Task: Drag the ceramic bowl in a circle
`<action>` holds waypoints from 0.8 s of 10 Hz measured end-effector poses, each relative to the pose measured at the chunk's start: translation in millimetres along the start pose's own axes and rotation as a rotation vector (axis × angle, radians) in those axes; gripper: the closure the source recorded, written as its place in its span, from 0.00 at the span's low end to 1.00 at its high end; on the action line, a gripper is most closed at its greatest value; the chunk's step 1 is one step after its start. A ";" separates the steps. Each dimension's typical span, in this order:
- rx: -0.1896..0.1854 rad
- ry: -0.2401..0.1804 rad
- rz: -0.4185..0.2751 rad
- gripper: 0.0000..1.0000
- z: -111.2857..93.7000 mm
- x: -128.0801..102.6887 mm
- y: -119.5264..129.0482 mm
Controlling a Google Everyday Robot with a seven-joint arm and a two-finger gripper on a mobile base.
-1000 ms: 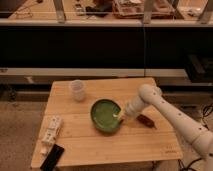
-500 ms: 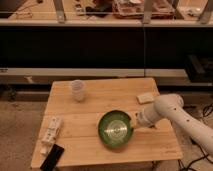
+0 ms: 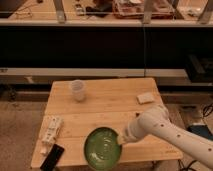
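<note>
The ceramic bowl (image 3: 102, 148) is a wide, shallow green dish with a pale pattern inside. It is held above the front edge of the wooden table (image 3: 110, 107), slightly left of middle. My gripper (image 3: 121, 139) is at the end of the white arm that reaches in from the right. It meets the bowl's right rim and looks closed on it.
A small translucent whitish cup (image 3: 77, 90) stands at the table's back left. A white packet (image 3: 50, 128) and a black flat device (image 3: 52, 157) lie at the front left. A pale flat item (image 3: 145, 98) lies at the back right. Dark shelving runs behind the table.
The bowl has been lifted and carried from the table's middle right toward the front and left, now reaching the front edge. The arm moved with it.
</note>
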 end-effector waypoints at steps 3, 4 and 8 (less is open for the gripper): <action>0.057 -0.068 -0.011 1.00 19.2 33.3 -49.0; 0.072 -0.093 -0.008 1.00 28.7 50.3 -57.9; 0.101 -0.151 0.060 1.00 79.8 131.9 -40.5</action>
